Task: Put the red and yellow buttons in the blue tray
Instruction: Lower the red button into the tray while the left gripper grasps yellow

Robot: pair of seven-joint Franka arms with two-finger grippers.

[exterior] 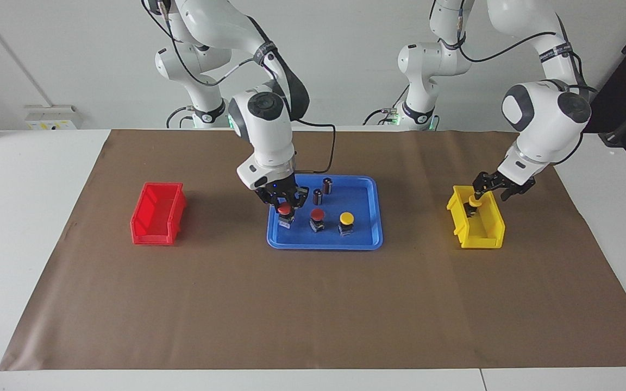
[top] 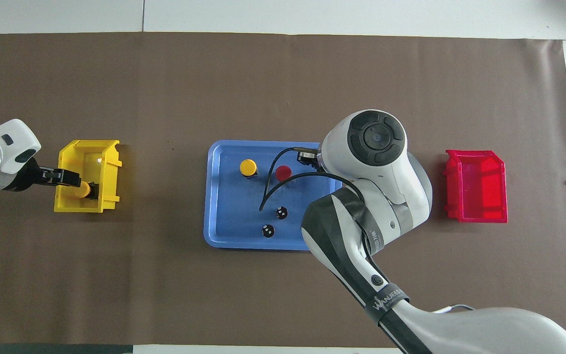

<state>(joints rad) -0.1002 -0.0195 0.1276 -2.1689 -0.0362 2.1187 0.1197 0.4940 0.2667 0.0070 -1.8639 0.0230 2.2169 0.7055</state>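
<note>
So the right tool [exterior: 285, 205] is sitting over the blue tray [exterior: 367, 240] in the middle of the facing view, pinching a red button [exterior: 284, 210] by its cap, with the button hanging at the tray's end toward the red bin. In the overhead view that arm's big white body is covering this button completely, so only the facing view is showing it.

Two more buttons are already standing in the tray: another red one [exterior: 318, 215] and a yellow one [exterior: 346, 219], side by side. Higher in the facing view, two small dark cylinders [exterior: 322, 190] are also standing in there.

Over at the right of the facing view, the left tool [exterior: 488, 189] is coming down over the yellow bin [exterior: 481, 236], toward the last yellow button [top: 82, 189] lying inside. Its fingers are open and still above the button, so they're not gripping it yet.

The red bin [exterior: 152, 228] is sitting at the left of the facing view on the brown-covered worktop [exterior: 313, 304].
</note>
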